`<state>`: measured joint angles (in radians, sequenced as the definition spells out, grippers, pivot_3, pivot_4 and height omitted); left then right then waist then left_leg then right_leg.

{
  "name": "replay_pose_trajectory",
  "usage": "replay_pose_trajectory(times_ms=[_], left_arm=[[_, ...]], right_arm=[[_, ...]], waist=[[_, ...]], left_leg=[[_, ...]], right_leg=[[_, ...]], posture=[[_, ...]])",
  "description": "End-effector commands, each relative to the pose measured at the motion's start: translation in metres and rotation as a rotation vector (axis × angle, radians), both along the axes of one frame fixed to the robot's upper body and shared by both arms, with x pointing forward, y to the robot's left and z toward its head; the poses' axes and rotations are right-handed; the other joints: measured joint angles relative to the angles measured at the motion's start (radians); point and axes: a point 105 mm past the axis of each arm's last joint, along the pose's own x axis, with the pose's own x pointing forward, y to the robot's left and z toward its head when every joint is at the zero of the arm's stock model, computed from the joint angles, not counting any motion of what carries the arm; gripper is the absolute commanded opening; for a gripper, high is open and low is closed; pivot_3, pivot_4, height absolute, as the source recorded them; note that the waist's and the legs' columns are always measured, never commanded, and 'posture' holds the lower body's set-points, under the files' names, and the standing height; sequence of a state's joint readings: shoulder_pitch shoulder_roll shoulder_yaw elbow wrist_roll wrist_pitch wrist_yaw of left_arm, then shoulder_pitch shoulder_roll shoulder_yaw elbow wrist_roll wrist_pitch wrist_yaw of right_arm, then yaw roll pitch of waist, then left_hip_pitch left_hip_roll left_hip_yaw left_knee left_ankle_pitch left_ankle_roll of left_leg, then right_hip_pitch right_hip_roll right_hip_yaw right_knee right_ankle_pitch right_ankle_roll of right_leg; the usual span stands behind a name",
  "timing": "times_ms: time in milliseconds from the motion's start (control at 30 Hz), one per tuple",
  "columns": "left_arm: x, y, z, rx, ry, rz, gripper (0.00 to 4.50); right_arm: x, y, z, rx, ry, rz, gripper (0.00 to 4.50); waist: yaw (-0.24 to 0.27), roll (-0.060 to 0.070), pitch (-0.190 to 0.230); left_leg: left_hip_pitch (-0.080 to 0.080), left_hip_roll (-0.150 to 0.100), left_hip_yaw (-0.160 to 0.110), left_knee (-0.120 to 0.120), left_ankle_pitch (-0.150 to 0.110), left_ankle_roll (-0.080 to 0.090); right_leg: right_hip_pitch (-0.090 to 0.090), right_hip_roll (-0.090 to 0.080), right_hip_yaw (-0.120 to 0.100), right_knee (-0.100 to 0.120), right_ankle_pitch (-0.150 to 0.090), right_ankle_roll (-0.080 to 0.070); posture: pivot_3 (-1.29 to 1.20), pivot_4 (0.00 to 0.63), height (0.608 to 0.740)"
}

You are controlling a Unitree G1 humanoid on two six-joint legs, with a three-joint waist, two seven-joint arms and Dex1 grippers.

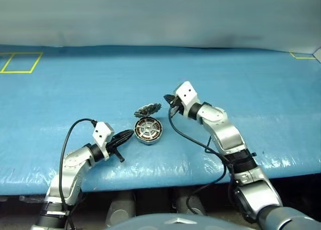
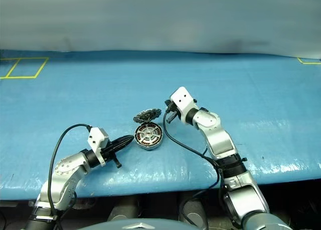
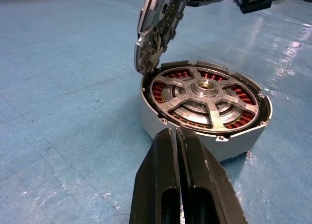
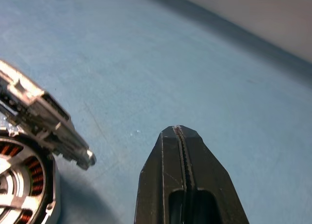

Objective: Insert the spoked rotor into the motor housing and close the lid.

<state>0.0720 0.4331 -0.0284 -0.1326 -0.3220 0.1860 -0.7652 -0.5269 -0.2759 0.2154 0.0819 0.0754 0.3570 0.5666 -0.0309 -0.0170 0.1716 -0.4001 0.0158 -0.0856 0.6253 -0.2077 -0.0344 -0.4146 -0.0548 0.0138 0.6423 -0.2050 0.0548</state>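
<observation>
Looking maybe two-thirds done: spoked rotor is seated inside the squat grey motor housing on the blue desk, but the ridged silvery lid is only propped tilted on its far rim and not yet closed, with left gripper and right gripper both clenched empty nearby.

A counter covered in blue sheeting, with yellow tape outlines at its far corners, carries the motor housing, against whose far rim the lid leans tilted.

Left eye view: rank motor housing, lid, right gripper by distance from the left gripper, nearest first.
From the left gripper:
1. Motor housing, just beyond its fingertips, spoked rotor seated inside.
2. Lid, propped tilted on the housing's far edge.
3. Right gripper, past the lid, on the robot's right.
</observation>
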Motion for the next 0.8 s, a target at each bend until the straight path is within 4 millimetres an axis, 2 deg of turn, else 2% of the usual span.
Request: replay_pose_trajectory(times_ms=[33, 167, 300, 533, 800], left_arm=[[0.001, 0.000, 0.008, -0.006, -0.041, 0.000, 0.08], [0.001, 0.001, 0.009, -0.008, -0.045, 0.008, 0.08], [0.001, 0.002, 0.009, -0.010, -0.049, 0.020, 0.08], [-0.001, 0.004, 0.014, -0.012, -0.064, 0.031, 0.08], [0.001, 0.003, 0.014, -0.014, -0.070, 0.028, 0.08]], right_arm=[[-0.007, 0.027, 0.037, 0.128, -0.059, 0.187, 0.02], [-0.021, 0.049, 0.046, 0.198, 0.001, 0.376, 0.02], [-0.033, 0.058, 0.036, 0.117, 0.048, 0.490, 0.02], [-0.049, 0.044, 0.005, -0.003, 0.107, 0.488, 0.02], [-0.070, 0.033, -0.032, 0.020, 0.228, 0.410, 0.02]], waist=[[-0.004, 0.000, 0.000], [-0.004, 0.001, 0.000], [-0.005, 0.001, 0.000], [-0.005, 0.001, 0.001], [-0.006, 0.001, 0.001]], left_leg=[[0.000, 0.000, 0.000, 0.000, 0.000, 0.000], [0.000, 0.000, 0.000, 0.000, 0.000, 0.000], [0.000, 0.000, 0.000, 0.000, 0.000, 0.000], [0.000, 0.000, 0.000, 0.000, 0.000, 0.000], [0.000, 0.000, 0.000, 0.000, 0.000, 0.000]], right_leg=[[0.000, 0.000, 0.000, 0.000, 0.000, 0.000], [0.000, 0.000, 0.000, 0.000, 0.000, 0.000], [0.000, 0.000, 0.000, 0.000, 0.000, 0.000], [0.000, 0.000, 0.000, 0.000, 0.000, 0.000], [0.000, 0.000, 0.000, 0.000, 0.000, 0.000]], posture=[[0.00, 0.150, 0.740], [0.00, 0.150, 0.740], [0.00, 0.150, 0.740], [0.00, 0.150, 0.740], [0.00, 0.150, 0.740]])
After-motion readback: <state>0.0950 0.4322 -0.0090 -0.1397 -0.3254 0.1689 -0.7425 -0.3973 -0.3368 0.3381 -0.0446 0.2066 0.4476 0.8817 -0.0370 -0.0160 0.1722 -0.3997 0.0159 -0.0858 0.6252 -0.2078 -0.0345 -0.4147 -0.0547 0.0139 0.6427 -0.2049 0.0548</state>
